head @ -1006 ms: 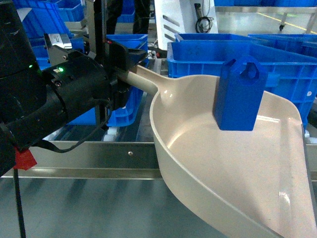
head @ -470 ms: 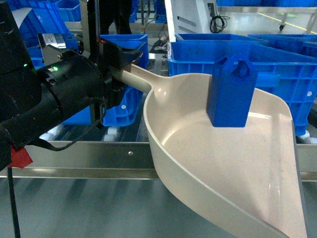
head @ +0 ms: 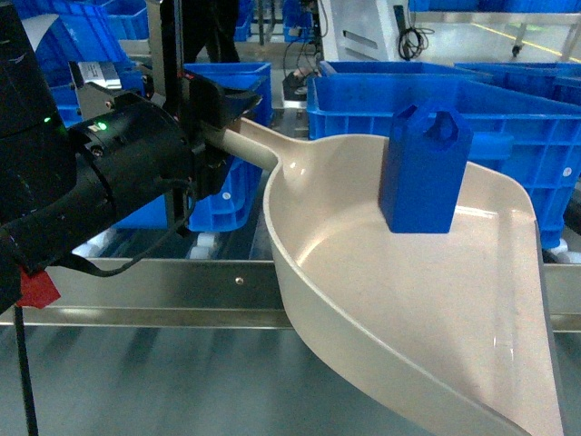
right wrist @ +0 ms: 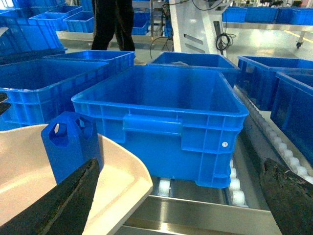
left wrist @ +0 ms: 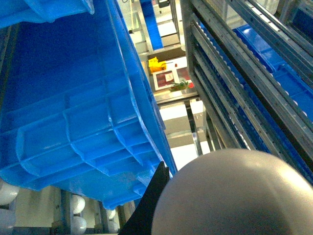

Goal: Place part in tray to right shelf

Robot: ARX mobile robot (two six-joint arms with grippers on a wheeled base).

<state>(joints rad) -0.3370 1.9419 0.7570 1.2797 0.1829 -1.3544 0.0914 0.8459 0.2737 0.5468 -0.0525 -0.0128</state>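
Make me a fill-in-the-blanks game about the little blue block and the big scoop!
1. The part stands inside the ___.
2. The left pincer holds the tray by its long ___.
3. The crate behind the part is colored ___.
4. The part stands ___, not lying down.

Missing words: tray; handle; blue; upright

I see the small blue part [head: 425, 170] standing upright inside the big cream tray [head: 363, 300], which hangs over the right shelf [head: 182, 291] front rail.
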